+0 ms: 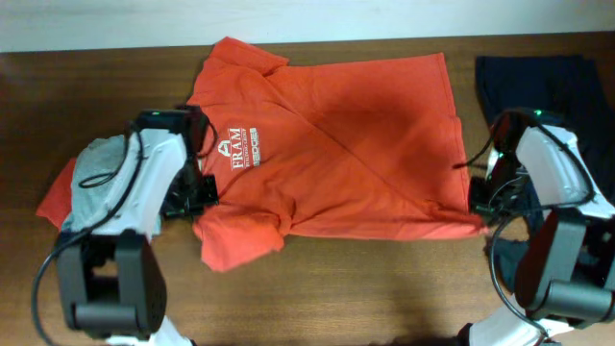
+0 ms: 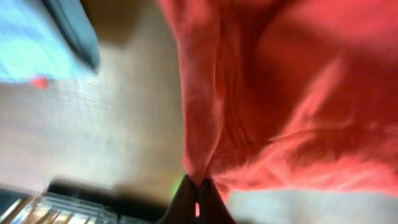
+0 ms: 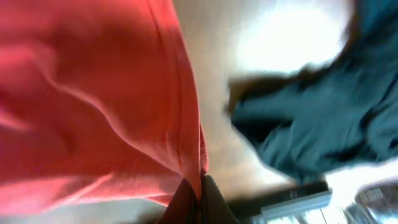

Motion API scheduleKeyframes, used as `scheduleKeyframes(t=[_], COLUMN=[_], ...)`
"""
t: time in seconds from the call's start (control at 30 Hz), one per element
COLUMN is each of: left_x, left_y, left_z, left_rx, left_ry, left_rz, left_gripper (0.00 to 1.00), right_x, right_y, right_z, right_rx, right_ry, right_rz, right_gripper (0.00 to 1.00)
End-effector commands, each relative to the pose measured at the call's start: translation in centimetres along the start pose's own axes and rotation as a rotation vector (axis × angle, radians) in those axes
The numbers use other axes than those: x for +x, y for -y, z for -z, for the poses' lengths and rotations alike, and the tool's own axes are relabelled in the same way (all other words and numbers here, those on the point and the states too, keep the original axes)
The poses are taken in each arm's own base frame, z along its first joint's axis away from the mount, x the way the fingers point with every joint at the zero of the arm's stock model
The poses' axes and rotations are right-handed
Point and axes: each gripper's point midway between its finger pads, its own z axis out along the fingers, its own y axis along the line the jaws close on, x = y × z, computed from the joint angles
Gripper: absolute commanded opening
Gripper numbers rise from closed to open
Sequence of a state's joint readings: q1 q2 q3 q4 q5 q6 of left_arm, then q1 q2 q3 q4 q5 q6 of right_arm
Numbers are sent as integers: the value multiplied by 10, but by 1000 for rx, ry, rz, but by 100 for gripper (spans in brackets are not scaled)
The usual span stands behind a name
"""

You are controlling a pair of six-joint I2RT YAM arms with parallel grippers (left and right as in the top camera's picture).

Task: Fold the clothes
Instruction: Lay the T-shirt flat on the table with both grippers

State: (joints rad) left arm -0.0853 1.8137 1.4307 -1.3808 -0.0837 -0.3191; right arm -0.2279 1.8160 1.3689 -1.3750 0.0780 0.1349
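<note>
An orange-red T-shirt point(image 1: 336, 144) with white FRAM print lies spread on the wooden table, its front sleeve point(image 1: 235, 240) near the front edge. My left gripper point(image 1: 197, 192) is shut on the shirt's left edge; the left wrist view shows its fingers point(image 2: 198, 196) pinching the red cloth point(image 2: 280, 93). My right gripper point(image 1: 479, 197) is shut on the shirt's right hem corner; the right wrist view shows its fingers point(image 3: 199, 193) clamped on the red hem point(image 3: 93, 93).
A dark navy garment point(image 1: 548, 82) lies at the back right, also in the right wrist view point(image 3: 323, 124). A grey and red garment pile point(image 1: 82, 183) lies at the left, under the left arm. Bare wood table point(image 1: 384, 288) runs along the front.
</note>
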Motion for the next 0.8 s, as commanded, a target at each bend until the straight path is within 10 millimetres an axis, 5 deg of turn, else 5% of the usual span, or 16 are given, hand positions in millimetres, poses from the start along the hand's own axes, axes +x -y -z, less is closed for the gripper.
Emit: scheduleKeyframes(t=[0.0,0.4,0.77], left_x=[-16,-54,-70], left_y=[0,17,-4], left_z=[14,22,24], left_rx=[42,127,151], left_ry=[107,257,295], left_rz=[58,69,183], left_gripper=[0,0,0], right_x=[-21,-57,-95], right_y=[1,-3,-30], right_z=[24,32,49], right_rx=[-24,-47,-180], right_ry=[127,278,445], right_rz=[-23,-34,65], right_gripper=[4,4,4])
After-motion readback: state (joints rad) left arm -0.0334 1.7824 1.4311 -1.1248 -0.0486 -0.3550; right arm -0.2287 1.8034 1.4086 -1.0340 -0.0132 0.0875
